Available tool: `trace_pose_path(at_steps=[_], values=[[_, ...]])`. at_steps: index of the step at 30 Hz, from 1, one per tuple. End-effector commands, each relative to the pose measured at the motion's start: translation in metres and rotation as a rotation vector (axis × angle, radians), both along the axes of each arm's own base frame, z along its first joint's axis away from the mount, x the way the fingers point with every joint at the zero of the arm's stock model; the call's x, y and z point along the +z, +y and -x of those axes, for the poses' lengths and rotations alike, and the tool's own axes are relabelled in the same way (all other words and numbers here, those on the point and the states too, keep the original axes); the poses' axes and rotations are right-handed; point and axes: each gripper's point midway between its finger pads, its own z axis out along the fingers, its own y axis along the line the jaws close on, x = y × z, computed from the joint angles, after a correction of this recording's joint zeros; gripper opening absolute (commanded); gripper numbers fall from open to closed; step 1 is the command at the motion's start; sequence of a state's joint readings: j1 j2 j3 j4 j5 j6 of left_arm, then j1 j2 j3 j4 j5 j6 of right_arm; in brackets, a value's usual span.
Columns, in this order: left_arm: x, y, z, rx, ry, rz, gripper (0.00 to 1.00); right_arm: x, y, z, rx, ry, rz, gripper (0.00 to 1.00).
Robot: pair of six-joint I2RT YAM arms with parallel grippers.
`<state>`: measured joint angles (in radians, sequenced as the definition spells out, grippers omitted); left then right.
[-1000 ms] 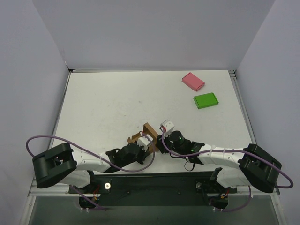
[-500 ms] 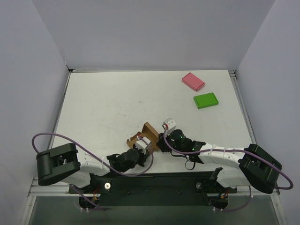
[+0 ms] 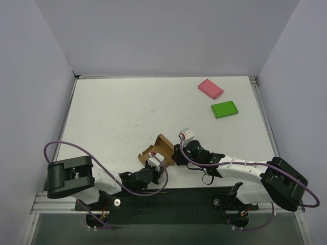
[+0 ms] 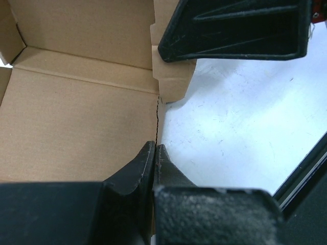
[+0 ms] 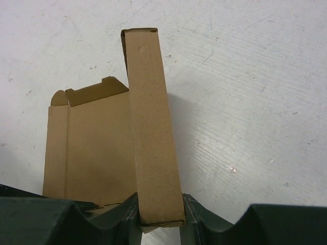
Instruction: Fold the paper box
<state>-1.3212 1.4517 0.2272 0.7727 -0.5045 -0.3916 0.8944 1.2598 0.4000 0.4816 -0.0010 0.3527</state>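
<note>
Top external view: the paper box [image 3: 159,147] sits part-formed on the worktop [image 3: 112,117], well apart from the green flat box [image 3: 224,109], nearer the arms and to its left. 1 narrow side wall is doubled over and stands upright. The wider panels beside it are creased, but their flaps hang loose and nothing is tucked or closed, so I judge the fold to be about midway, with the other walls and the closing left to do. The right gripper [image 5: 158,217] clamps the narrow wall between its 2 fingers. The left gripper [image 4: 155,152] is pinched tight on a thin cardboard edge. The pink flat box [image 3: 210,88] lies just beyond the green flat box.
</note>
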Motion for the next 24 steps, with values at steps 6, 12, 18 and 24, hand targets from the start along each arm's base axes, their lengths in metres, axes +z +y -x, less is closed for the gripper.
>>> trace_pose_path(at_steps=[6,12,18,24], values=[[0.002,-0.002,0.012,-0.008,0.003,0.065,0.00,0.005,-0.044,-0.038,-0.226,-0.085,0.094,0.22],[0.002,-0.004,0.014,-0.009,-0.010,0.062,0.00,0.006,-0.044,-0.040,-0.236,-0.078,0.091,0.22],[0.001,-0.007,0.018,-0.017,-0.016,0.060,0.00,0.005,-0.045,-0.042,-0.247,-0.076,0.100,0.22],[-0.001,-0.012,0.022,-0.030,-0.012,0.059,0.00,0.006,-0.044,-0.043,-0.257,-0.074,0.093,0.22]])
